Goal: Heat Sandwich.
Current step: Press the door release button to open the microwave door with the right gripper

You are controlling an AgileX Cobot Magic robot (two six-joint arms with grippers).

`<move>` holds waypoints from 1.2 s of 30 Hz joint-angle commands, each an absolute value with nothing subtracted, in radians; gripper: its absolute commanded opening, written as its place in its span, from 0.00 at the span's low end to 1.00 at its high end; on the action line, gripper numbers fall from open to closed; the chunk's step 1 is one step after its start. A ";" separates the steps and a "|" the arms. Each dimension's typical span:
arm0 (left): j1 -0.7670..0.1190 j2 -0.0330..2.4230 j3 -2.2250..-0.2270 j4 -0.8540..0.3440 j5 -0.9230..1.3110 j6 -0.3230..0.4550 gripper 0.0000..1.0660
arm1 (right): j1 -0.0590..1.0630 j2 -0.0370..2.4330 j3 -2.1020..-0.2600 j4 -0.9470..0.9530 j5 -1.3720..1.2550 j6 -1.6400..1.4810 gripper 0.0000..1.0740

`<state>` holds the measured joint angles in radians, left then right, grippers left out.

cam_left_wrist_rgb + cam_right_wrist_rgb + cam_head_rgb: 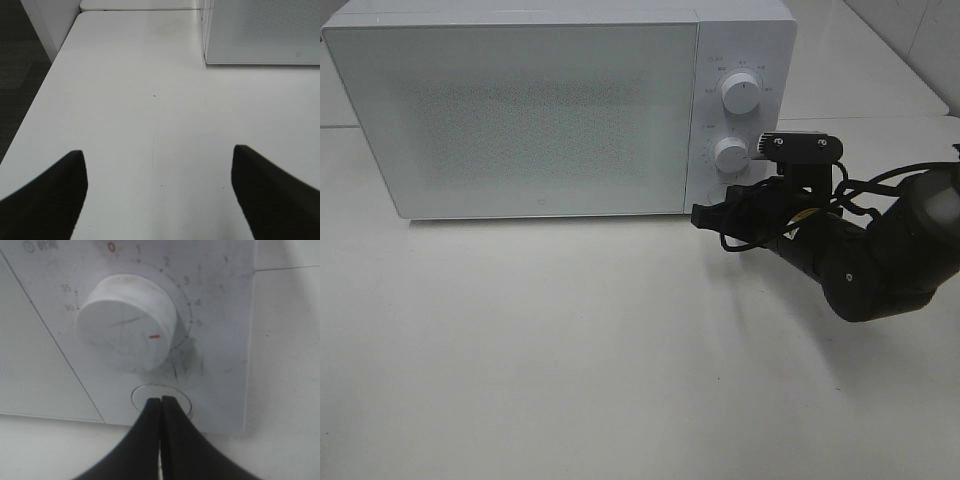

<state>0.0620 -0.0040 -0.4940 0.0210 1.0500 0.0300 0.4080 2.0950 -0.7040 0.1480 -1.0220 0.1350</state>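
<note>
The sandwich is out of view. The white microwave [520, 110] stands at the back of the table with its door closed. My right gripper [698, 215] is shut with nothing in it. In the right wrist view its tips [161, 402] meet at the round button [142, 392] below the lower knob [125, 327]; I cannot tell whether they touch it. That knob's red mark points near 5. My left gripper [160, 195] is open and empty over bare table, with the microwave's corner [260, 30] ahead of it. The exterior view does not show the left arm.
An upper knob [740, 92] sits above the lower knob [731, 153] on the control panel. The white table [570, 350] spreads in front of the microwave. In the left wrist view the table's edge [45, 95] drops off to dark floor.
</note>
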 commanded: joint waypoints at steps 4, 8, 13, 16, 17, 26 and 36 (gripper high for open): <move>0.062 -0.009 -0.499 0.020 1.045 0.032 0.69 | 0.411 2.145 -0.752 0.146 -1.016 0.184 0.00; 0.062 -0.009 -0.499 0.020 1.045 0.032 0.69 | 0.411 2.168 -0.775 0.149 -1.020 0.258 0.00; 0.062 -0.009 -0.499 0.020 1.045 0.032 0.69 | 0.410 2.174 -0.814 0.154 -1.052 0.342 0.00; 0.062 -0.009 -0.499 0.020 1.045 0.032 0.69 | 0.410 2.177 -0.837 0.182 -1.051 0.436 0.00; 0.062 -0.009 -0.499 0.020 1.045 0.032 0.69 | 0.410 2.177 -0.837 0.203 -1.054 0.477 0.00; 0.062 -0.009 -0.499 0.020 1.045 0.032 0.69 | 0.408 2.177 -0.837 0.331 -1.142 0.841 0.00; 0.062 -0.009 -0.499 0.020 1.045 0.032 0.69 | 0.408 2.177 -0.837 0.329 -1.262 1.065 0.01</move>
